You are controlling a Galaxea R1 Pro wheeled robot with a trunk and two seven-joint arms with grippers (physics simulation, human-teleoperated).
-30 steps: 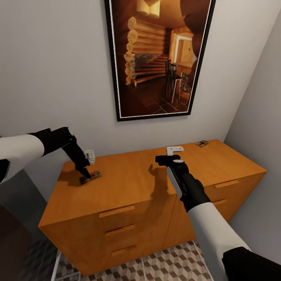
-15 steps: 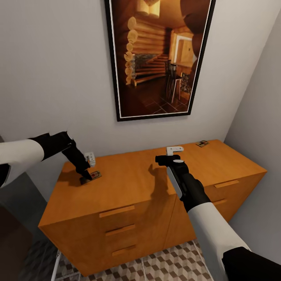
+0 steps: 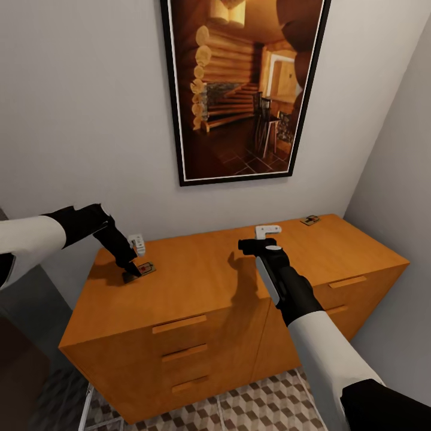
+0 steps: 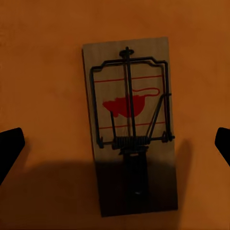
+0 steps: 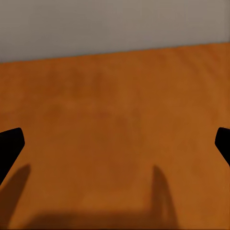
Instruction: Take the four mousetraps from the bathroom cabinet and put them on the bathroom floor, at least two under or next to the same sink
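While the left gripper point(image 3: 133, 270) hovers spread wide over a small tan wooden mousetrap point(image 4: 129, 124) on the orange-brown wooden cabinet point(image 3: 197, 287), nothing is grasped; the right gripper point(image 3: 251, 244) gapes empty, and all placing remains.

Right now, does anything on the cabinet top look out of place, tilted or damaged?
Nothing stands out. The mousetrap under the left gripper lies flat and whole on the cabinet; another mousetrap lies flat near the back right corner.

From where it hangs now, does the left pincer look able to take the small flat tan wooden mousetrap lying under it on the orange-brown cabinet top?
Probably yes. The left pincer hangs right over the tan mousetrap, its dark fingertips spread wide to either side, and nothing else lies between them on the orange-brown cabinet top.
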